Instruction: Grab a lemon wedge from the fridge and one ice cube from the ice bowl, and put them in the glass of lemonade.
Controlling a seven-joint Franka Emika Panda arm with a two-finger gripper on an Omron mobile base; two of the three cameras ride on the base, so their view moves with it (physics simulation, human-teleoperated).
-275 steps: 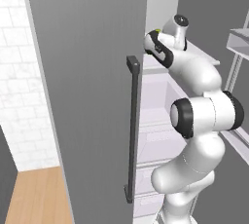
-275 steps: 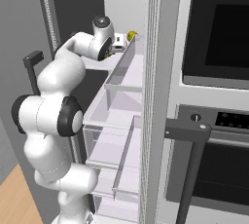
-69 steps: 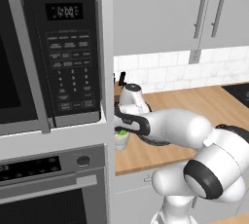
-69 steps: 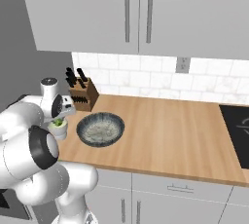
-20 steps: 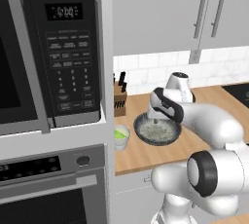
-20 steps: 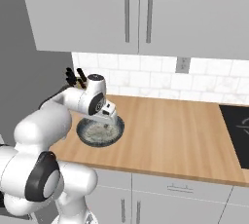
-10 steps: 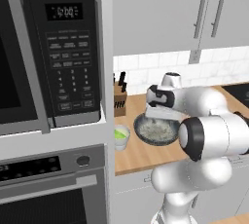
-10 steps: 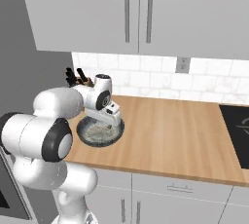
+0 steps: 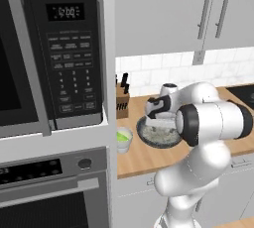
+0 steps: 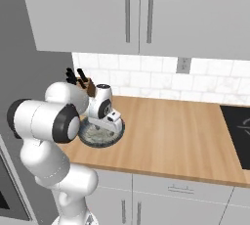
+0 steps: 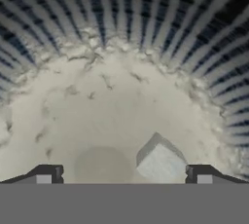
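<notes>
The gripper [image 11: 121,175] is held wide open inside the ice bowl [image 9: 158,134], an ice cube [image 11: 160,159] seen between its fingertips, ungripped. The glass of lemonade [image 9: 123,139] is seen beside the bowl.

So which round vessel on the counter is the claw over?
The wide dark-grey speckled bowl, not the small pale tumbler of yellow-green drink left of it.
</notes>
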